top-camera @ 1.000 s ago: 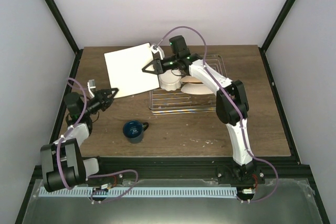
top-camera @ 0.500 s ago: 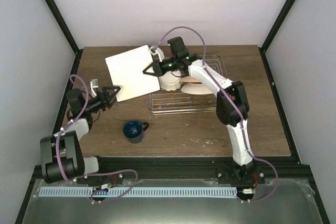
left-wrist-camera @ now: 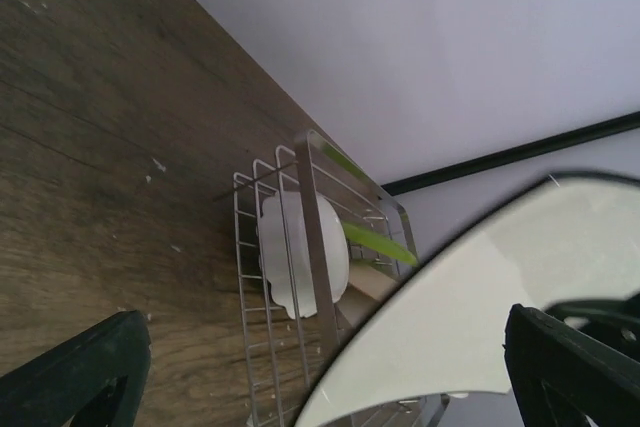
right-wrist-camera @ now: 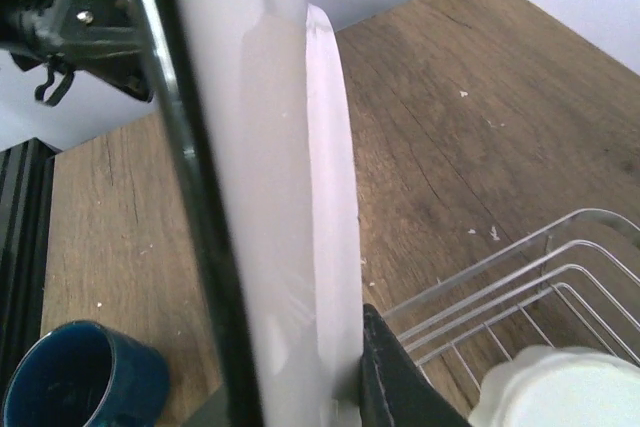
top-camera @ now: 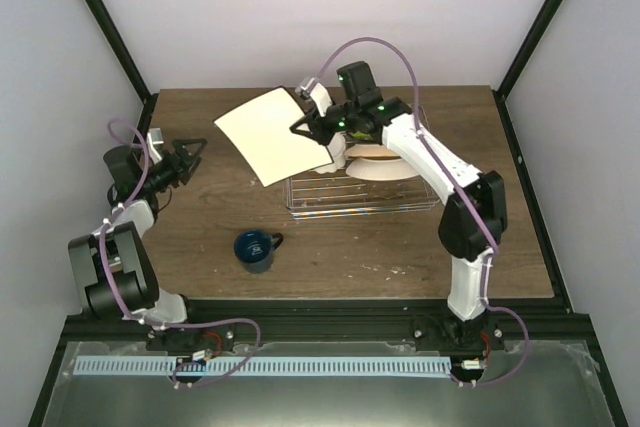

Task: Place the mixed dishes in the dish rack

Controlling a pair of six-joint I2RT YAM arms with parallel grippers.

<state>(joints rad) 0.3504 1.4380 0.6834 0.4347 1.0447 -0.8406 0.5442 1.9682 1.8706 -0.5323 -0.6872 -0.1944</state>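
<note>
Carrying the white square plate (top-camera: 265,133) to the dish rack (top-camera: 340,209) in my right gripper (top-camera: 305,129).

Right jaws are clamped on the plate's rim. The plate is tilted up off the table at the rack's left end, and I judge a rim hold lets it slot on edge between the wires. The rack already holds the small white scalloped bowl (left-wrist-camera: 300,257), the lime-green plate (left-wrist-camera: 376,243) and the beige floral plate (top-camera: 385,169). My left gripper (top-camera: 188,152) is spread wide and empty, parked at the table's left side, well apart from the plate. The dark blue mug (top-camera: 255,249) stands upright on the table, near the rack, not yet loaded.
</note>
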